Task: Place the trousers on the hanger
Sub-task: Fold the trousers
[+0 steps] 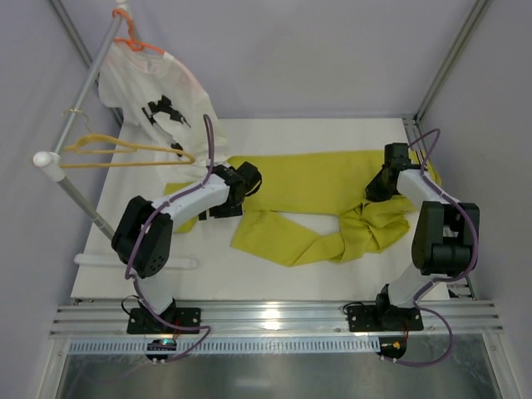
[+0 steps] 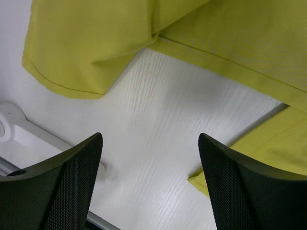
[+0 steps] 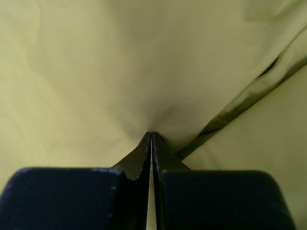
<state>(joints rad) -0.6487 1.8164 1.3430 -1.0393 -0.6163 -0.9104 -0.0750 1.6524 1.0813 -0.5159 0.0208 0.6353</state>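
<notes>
The yellow-green trousers [image 1: 316, 199] lie spread and partly bunched across the white table [image 1: 283, 137]; their striped bands do not show. My right gripper [image 1: 376, 189] sits on the right part of the cloth. In the right wrist view it [image 3: 151, 135] is shut, and the trousers [image 3: 96, 72] pucker into its tips. My left gripper [image 1: 249, 179] is at the trousers' left end. In the left wrist view it [image 2: 149, 139] is open and empty over bare table, with the trousers [image 2: 96, 43] just ahead. The yellow hanger [image 1: 125, 150] hangs empty on the rail at the left.
A white T-shirt with black print [image 1: 158, 96] hangs on an orange hanger [image 1: 137, 43] on the slanted grey rail [image 1: 83, 91]. The rail's white base [image 2: 19, 132] lies beside my left gripper. A metal frame post [image 1: 453, 54] stands at the back right.
</notes>
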